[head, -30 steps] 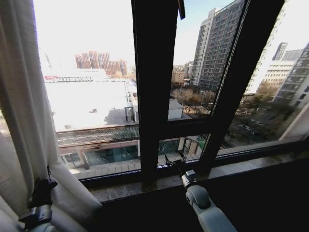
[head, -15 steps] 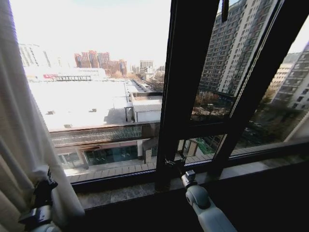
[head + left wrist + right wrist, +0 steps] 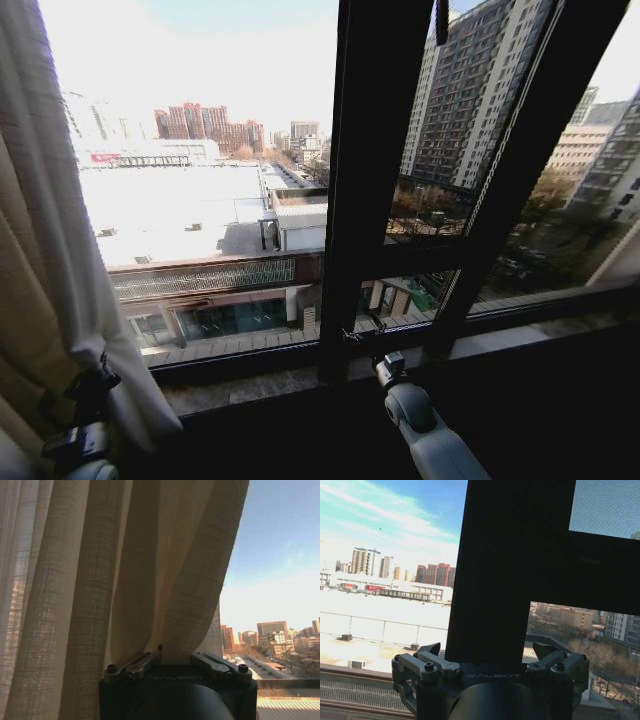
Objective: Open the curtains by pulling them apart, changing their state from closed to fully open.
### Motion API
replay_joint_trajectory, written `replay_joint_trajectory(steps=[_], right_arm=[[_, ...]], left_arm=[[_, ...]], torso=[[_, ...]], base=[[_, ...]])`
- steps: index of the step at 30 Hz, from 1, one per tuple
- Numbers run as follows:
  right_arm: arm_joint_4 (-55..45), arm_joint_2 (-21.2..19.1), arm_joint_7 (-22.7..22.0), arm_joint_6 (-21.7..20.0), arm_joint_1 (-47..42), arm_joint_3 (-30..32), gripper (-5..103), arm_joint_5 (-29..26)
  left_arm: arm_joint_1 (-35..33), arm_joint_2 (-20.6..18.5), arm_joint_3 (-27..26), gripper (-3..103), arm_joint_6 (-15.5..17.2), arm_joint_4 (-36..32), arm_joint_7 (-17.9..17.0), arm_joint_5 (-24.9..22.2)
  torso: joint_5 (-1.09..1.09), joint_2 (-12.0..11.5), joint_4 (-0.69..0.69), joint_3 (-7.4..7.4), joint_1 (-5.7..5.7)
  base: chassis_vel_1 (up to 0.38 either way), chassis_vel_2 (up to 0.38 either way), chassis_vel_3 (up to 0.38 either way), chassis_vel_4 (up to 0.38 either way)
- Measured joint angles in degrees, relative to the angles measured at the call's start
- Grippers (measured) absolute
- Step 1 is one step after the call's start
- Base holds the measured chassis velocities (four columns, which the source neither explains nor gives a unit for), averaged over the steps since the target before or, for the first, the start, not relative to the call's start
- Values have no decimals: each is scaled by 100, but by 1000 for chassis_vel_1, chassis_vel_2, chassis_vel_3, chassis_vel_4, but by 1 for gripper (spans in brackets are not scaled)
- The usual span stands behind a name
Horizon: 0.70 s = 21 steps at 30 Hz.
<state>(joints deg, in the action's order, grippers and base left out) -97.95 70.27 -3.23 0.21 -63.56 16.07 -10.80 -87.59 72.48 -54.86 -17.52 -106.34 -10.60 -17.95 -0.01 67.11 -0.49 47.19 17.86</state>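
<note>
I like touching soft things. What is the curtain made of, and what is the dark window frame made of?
The curtain looks like thin, loosely woven cloth, maybe linen or a sheer synthetic: its threads make a fine grid, light glows through it, and it hangs in soft pleats. The left gripper pinches a fold. The window frame looks like hard, smooth dark metal, probably painted, though the exact material isn't certain.

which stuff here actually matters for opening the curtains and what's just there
Job things:
- curtain, bunched at the left
- left gripper, shut on its fabric
- right gripper, empty by the window frame

Just there:
- window frame
- sill
- buildings outside
</note>
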Motion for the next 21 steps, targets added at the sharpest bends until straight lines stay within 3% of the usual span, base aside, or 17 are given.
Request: replay_joint_trajectory(steps=[12,21], right_arm=[[0,0,0,0,0,1,100,0],[0,0,0,0,0,0,100,0]], left_arm=[[-11,-18,-45,0,0,-5,-2,-31],[-43,-10,-57,0,-9,-50,-2,-38]], torso=[[2,-4,-2,4,9],[1,-2,-1,1,4]], base=[[26,0,-34,4],[172,104,-156,-110]])
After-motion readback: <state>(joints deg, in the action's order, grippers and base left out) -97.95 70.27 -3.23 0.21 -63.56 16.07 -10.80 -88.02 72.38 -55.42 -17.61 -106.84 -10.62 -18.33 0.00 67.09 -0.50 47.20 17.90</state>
